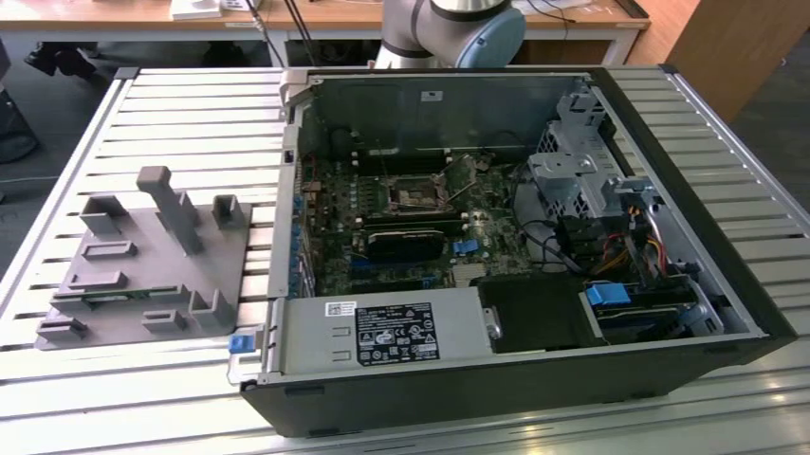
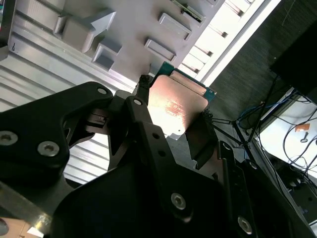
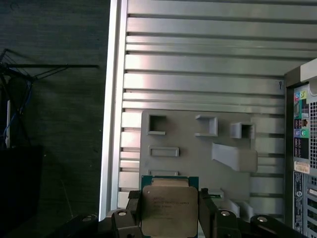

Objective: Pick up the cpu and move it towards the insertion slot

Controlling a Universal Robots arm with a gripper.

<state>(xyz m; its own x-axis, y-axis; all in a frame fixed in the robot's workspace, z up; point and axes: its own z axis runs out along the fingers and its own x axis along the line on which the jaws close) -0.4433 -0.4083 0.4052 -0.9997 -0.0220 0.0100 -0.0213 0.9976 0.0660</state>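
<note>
The arm (image 1: 464,27) is silver-grey with a blue cap; the black end effector (image 2: 174,101) carries silver screws.

The surface (image 1: 190,123) is made of long shiny metal strips, and light gleams on them. Behind it stands a wooden desk (image 1: 89,17). A brown wooden board (image 1: 727,38) is off at the exterior view's right. The floor (image 3: 54,139) is dark grey.

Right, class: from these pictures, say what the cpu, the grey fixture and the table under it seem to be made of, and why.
The cpu, gripped in the claw: bare metal lid, brushed sheen catching glare, on a green board edge. The grey fixture: probably plastic, matt, uniform grey, no glare. The table: likely aluminium, ribbed slats with bright streaky reflections.
</note>
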